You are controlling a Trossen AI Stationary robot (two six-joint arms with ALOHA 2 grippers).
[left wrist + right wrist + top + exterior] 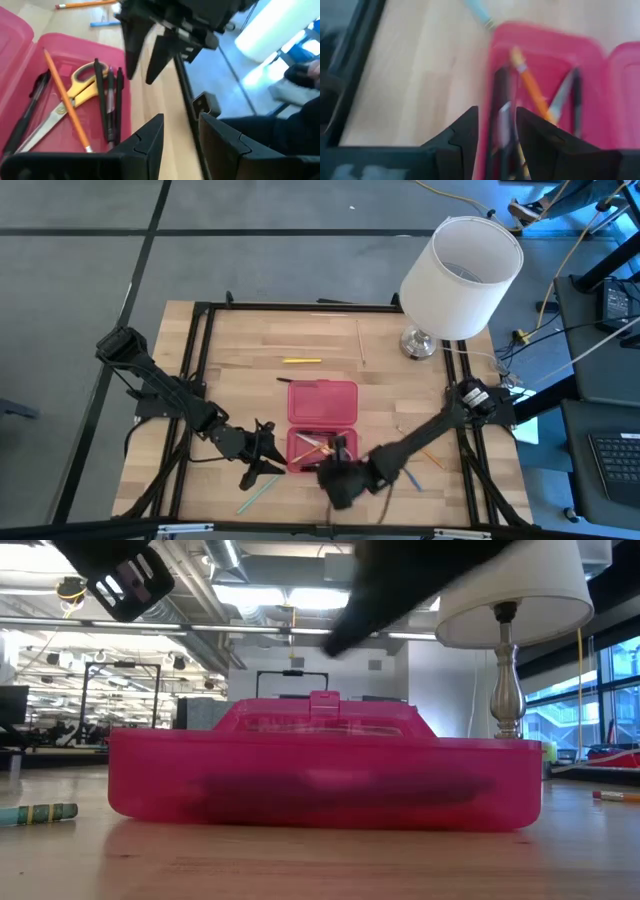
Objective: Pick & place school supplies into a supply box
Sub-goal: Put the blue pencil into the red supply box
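Observation:
The pink supply box [322, 420] lies open, its lid toward the far edge and its tray [60, 95] toward the near edge. In the tray lie yellow-handled scissors [82, 85], an orange pencil [65, 100] and black pens [107, 100]. My right gripper [340, 452] hovers over the tray's near right part, open and empty; the left wrist view shows it as right gripper [145, 60]. My left gripper [268, 450] waits open just left of the tray, holding nothing. In the right wrist view the right gripper [496, 130] looks down on the pens [500, 100].
A yellow pencil [301, 361] lies beyond the box, a light green pencil [258, 494] near the front left, and an orange pencil [432, 459] with a blue pen [414, 477] to the right. A lamp [460, 265] with a white shade stands at the far right corner.

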